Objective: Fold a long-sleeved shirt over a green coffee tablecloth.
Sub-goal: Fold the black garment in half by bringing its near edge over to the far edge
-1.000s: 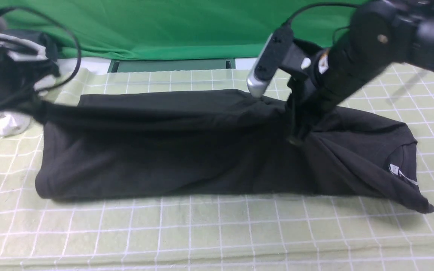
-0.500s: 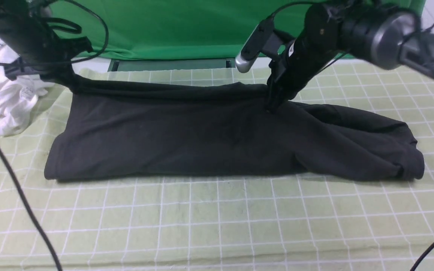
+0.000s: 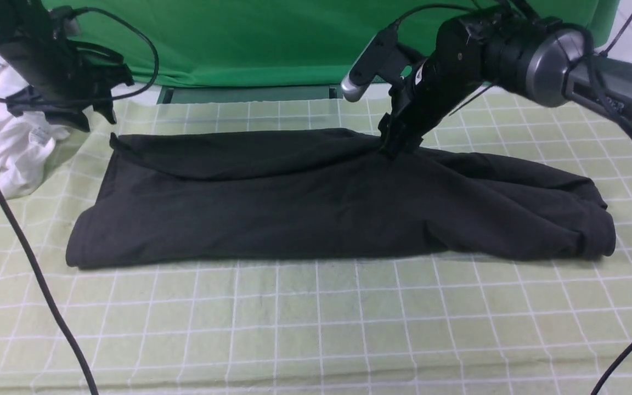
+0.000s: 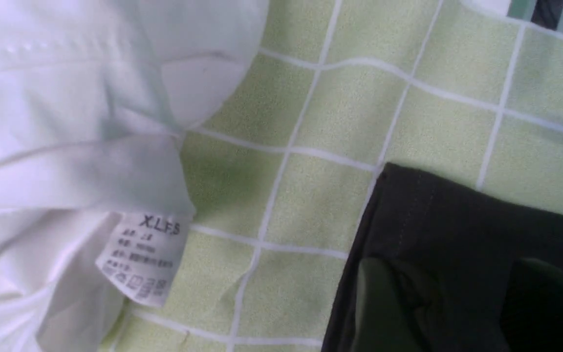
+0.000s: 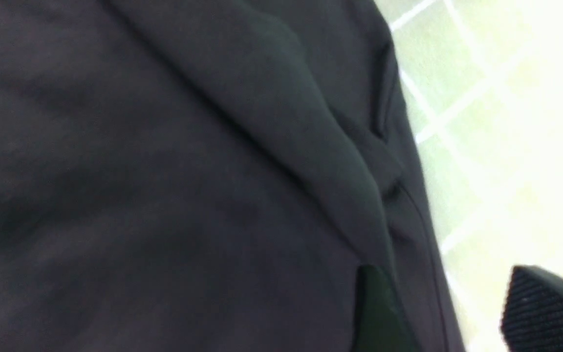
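The long-sleeved shirt [image 3: 316, 203] lies across the middle of the green coffee tablecloth [image 3: 316, 318] as one long dark band, doubled lengthwise, with no sleeve sticking out. The lengthwise fold looks done. The end on the robot's right is bunched and creased, and the crosswise folds that would make a compact bundle appear still to come. The left tool [image 3: 96, 119] hangs just above the band's far left corner, its jaws apart and clamped on nothing. The right tool [image 3: 397, 145] hovers above the far edge, its jaws likewise apart. A white garment [image 3: 3, 148] sits at the surface's left edge.
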Action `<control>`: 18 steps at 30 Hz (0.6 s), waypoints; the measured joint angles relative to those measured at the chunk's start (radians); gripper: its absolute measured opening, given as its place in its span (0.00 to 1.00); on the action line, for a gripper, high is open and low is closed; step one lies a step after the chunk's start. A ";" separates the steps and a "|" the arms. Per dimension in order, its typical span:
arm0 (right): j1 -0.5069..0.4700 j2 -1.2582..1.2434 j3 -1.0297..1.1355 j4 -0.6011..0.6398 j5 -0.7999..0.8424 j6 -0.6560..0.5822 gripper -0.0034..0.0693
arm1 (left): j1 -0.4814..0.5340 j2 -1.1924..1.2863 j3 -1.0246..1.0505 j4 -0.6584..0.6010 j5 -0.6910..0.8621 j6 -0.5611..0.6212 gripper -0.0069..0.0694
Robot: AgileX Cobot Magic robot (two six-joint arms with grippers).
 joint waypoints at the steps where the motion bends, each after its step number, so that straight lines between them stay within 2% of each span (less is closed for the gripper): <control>1: -0.001 -0.018 -0.005 -0.003 0.029 0.027 0.47 | 0.000 -0.010 -0.001 -0.002 0.010 0.002 0.55; 2: -0.001 -0.023 -0.005 -0.004 0.036 0.027 0.47 | 0.000 -0.010 -0.001 -0.002 0.010 0.002 0.55; 4: -0.006 -0.090 -0.012 -0.011 0.118 0.080 0.30 | -0.003 -0.055 -0.011 -0.042 0.068 0.049 0.52; 7: -0.019 -0.178 -0.019 -0.012 0.204 0.109 0.11 | -0.031 -0.096 -0.013 -0.088 0.147 0.123 0.38; 10: -0.030 -0.230 -0.020 -0.012 0.243 0.130 0.06 | -0.110 -0.110 -0.015 -0.099 0.174 0.189 0.19; 11: -0.033 -0.243 -0.020 -0.012 0.254 0.135 0.05 | -0.137 -0.110 -0.013 -0.103 0.175 0.197 0.15; 12: -0.034 -0.245 -0.020 -0.012 0.259 0.139 0.05 | -0.151 -0.109 -0.010 -0.104 0.175 0.202 0.14; 14: -0.044 -0.261 -0.020 -0.012 0.296 0.149 0.05 | -0.246 -0.091 0.002 -0.112 0.181 0.216 0.11; 18: -0.046 -0.267 -0.020 -0.006 0.365 0.156 0.05 | -0.342 -0.013 0.003 -0.093 0.173 0.216 0.10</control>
